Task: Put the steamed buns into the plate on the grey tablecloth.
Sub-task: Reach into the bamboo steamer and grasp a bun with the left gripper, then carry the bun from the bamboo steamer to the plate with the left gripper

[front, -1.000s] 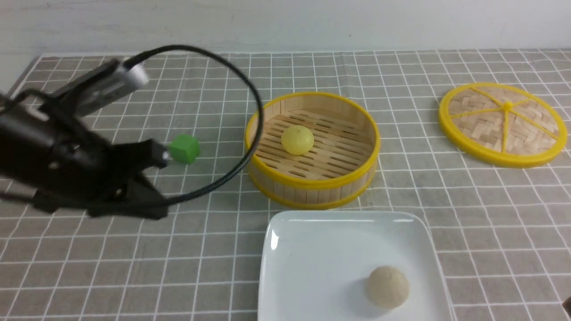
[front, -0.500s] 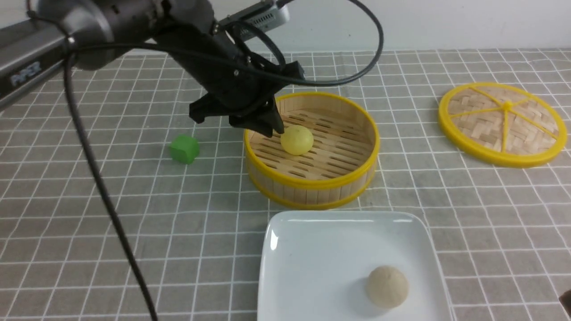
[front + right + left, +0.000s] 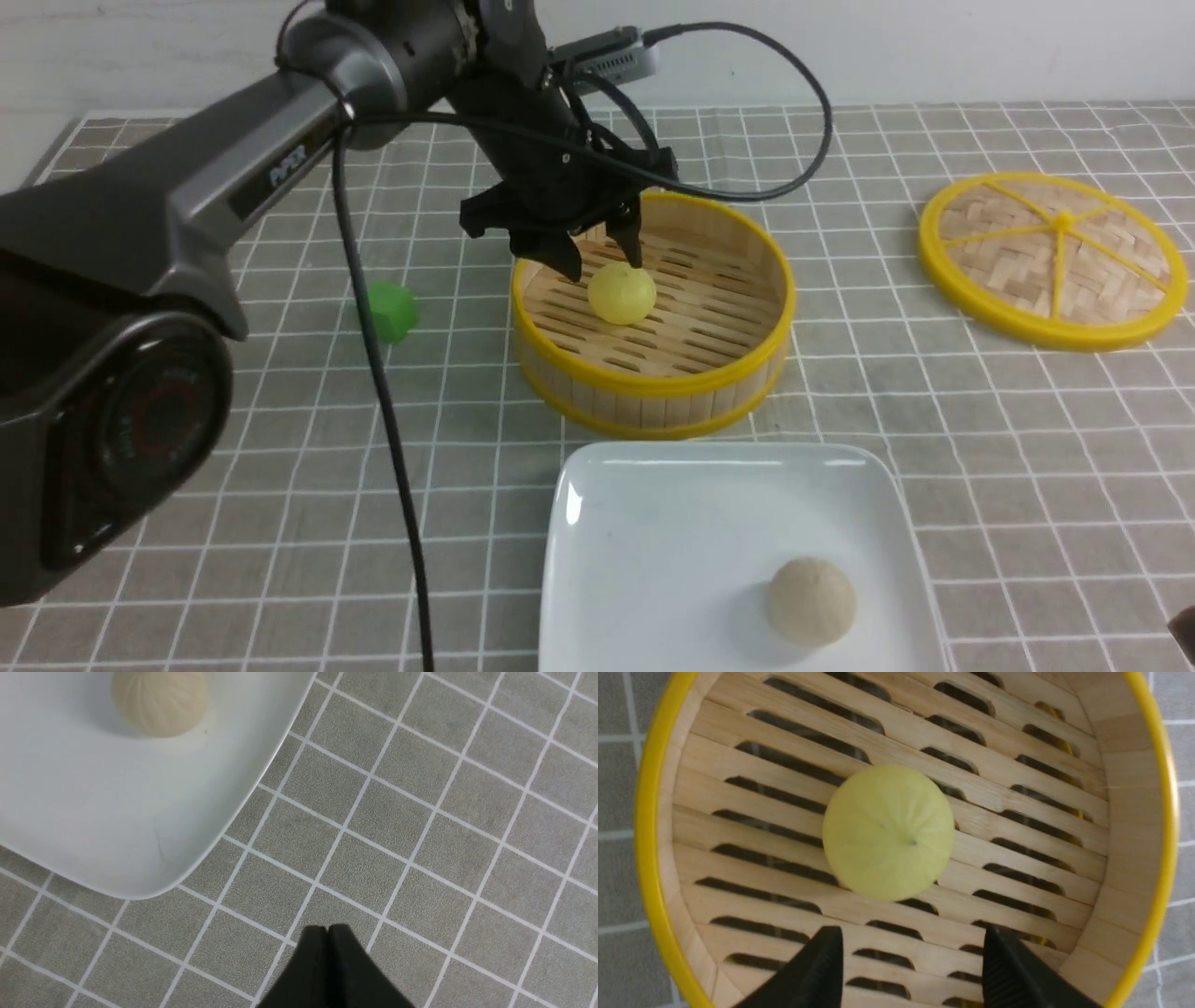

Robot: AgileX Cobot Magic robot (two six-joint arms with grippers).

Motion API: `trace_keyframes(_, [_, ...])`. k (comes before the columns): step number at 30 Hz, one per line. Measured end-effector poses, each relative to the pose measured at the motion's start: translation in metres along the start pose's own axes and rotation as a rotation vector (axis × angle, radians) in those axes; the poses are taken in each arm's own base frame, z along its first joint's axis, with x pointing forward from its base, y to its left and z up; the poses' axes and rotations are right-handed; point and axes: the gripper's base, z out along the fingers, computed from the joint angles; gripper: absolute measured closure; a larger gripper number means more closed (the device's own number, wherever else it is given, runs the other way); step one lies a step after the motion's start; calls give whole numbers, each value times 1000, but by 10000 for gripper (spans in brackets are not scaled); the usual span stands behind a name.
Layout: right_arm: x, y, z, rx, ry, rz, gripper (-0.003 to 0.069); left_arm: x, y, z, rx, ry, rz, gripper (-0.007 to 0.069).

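Note:
A pale yellow steamed bun point(image 3: 622, 293) sits inside the bamboo steamer basket point(image 3: 653, 401); it also shows in the left wrist view point(image 3: 888, 831). My left gripper point(image 3: 604, 266) is open and hangs just above and behind this bun, empty; its fingertips point(image 3: 829, 952) stand apart in the left wrist view. The beige-white steamed bun point(image 3: 810, 602) lies in the white plate point(image 3: 653, 560) on the grey tablecloth point(image 3: 280, 523), and shows in the right wrist view point(image 3: 160, 701). My right gripper point(image 3: 328, 928) is shut and empty over the cloth beside the plate point(image 3: 93, 826).
A green cube point(image 3: 392, 311) lies on the cloth left of the basket, partly behind the left arm's cable. The round woven lid point(image 3: 1052, 259) lies at the back right. The left arm's cable point(image 3: 392, 448) hangs down across the near left.
My left arm has swung from the near left, past the green cube, to over the steamer basket, and its open jaws now stand over the yellow bun. Nothing else moved.

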Motion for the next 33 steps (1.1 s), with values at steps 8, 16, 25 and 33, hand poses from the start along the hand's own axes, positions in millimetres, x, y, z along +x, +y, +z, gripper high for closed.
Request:
trace_keyframes(8, [0,0,0,0,-1,0,656,-4,-1,30,-7,-18,-4,207])
trace_keyframes(16, [0,0,0,0,-1,0,648,-5,1,41,-6,-33,2,369])
trace_keyframes(25, [0,0,0,0,-1,0,640,-3,-5,22,-33,-28,44,607])
trace_keyframes(33, [0,0,0,0,-1,0,631,15,-32,-122,-9,-117,133,607])
